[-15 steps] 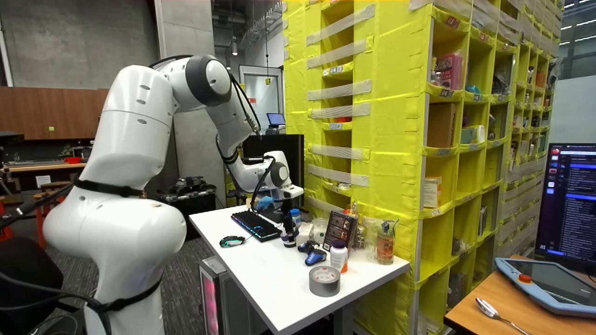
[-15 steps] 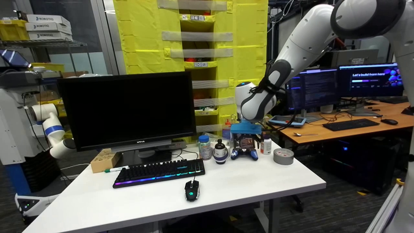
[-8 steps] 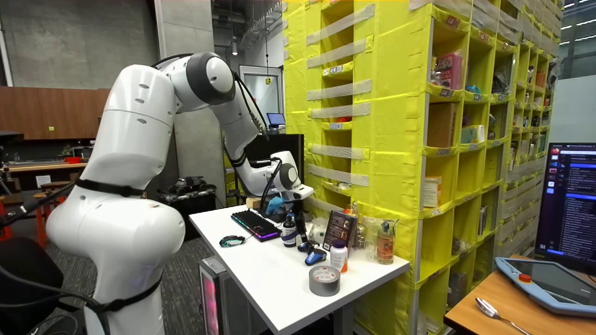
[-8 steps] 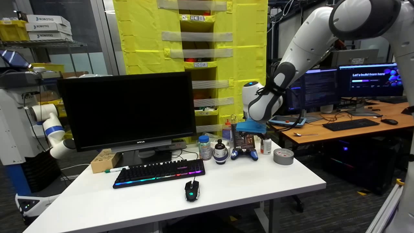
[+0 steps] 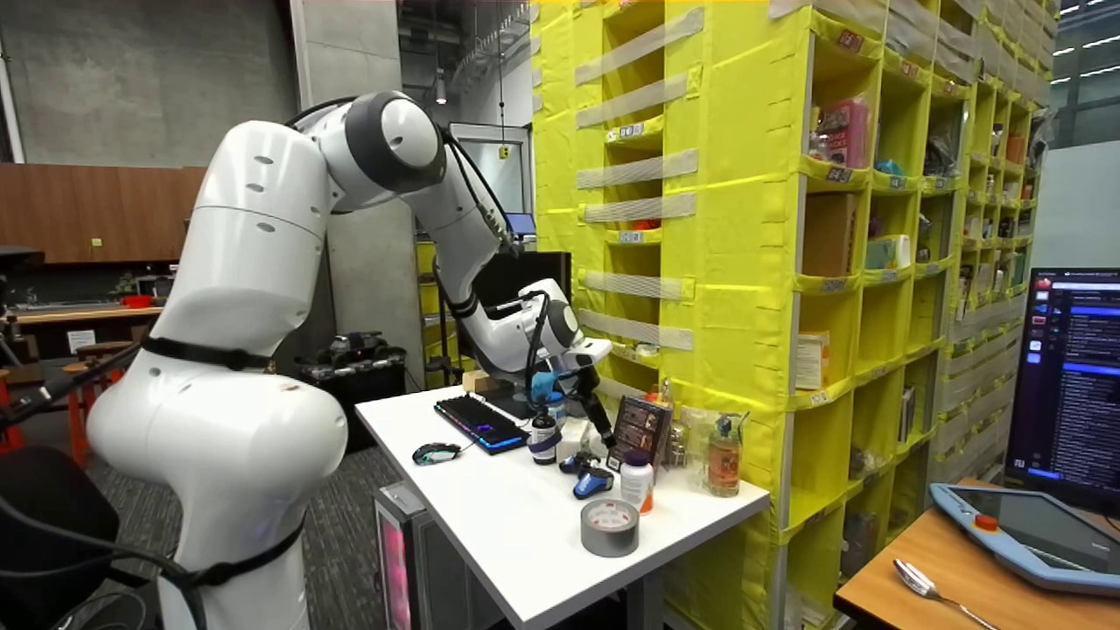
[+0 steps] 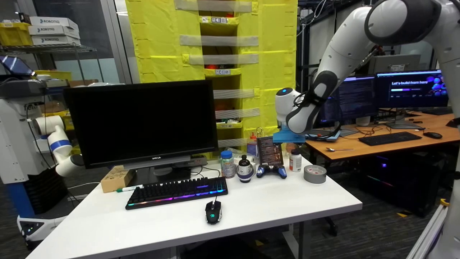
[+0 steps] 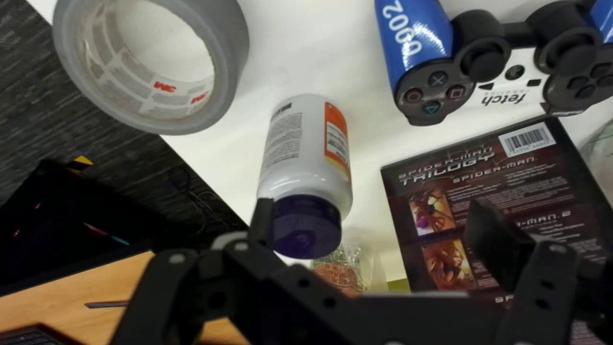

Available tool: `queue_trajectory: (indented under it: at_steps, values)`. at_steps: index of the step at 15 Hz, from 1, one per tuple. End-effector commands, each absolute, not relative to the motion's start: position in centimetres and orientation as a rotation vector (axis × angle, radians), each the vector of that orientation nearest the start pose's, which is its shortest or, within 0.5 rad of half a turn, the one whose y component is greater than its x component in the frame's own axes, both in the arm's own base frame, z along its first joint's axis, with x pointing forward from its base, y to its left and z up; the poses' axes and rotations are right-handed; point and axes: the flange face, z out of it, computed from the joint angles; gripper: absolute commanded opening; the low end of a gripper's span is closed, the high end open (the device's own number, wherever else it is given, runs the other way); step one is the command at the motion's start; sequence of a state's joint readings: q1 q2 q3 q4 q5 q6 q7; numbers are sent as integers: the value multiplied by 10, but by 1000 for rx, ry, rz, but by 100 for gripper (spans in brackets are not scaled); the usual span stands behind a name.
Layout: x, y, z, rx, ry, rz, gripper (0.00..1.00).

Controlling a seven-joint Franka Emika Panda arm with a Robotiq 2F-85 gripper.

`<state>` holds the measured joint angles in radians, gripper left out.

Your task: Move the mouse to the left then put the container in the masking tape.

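Note:
The container, a white bottle with a purple cap and orange label (image 7: 301,148), stands upright on the white table. My gripper (image 7: 380,232) is open, with nothing held. In the wrist view one fingertip overlaps the cap's edge; whether they touch I cannot tell. An exterior view has the gripper (image 5: 607,440) tilted above the table, close to the disc case. The masking tape (image 7: 234,43), a grey roll lying flat, is beside the container, its hole empty; it also shows as a tape roll (image 6: 314,175) near the table's end. The black mouse (image 6: 213,213) lies in front of the keyboard.
A blue game controller (image 7: 416,43) and an upright disc case (image 7: 431,191) stand close to the container. Behind them is a soap bottle (image 5: 724,464). A dark bottle (image 6: 245,169), a blue-capped jar (image 6: 227,164), the keyboard (image 6: 176,192) and a monitor (image 6: 143,122) are farther along.
My arm has travelled along the table, away from the keyboard and past the dark bottle toward the container. The gripper has tilted on the way and stays open. Mouse, container and tape have not moved.

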<state>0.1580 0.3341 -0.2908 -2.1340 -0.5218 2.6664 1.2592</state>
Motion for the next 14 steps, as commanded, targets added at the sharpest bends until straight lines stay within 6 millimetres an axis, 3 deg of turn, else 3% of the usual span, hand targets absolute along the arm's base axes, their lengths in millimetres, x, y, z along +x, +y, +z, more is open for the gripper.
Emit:
queue_trajectory:
  at_steps: [1,8,11,13,14]
  values:
    - [576,-79,274,-2998,1495,-563,100]
    - [558,-118,256,-3007,1689,-416,100]
    - [563,-115,262,-2963,1622,-488,100]
    - [568,-103,269,-2940,1529,-549,100]
    - [571,-111,261,-2962,1599,-518,100]
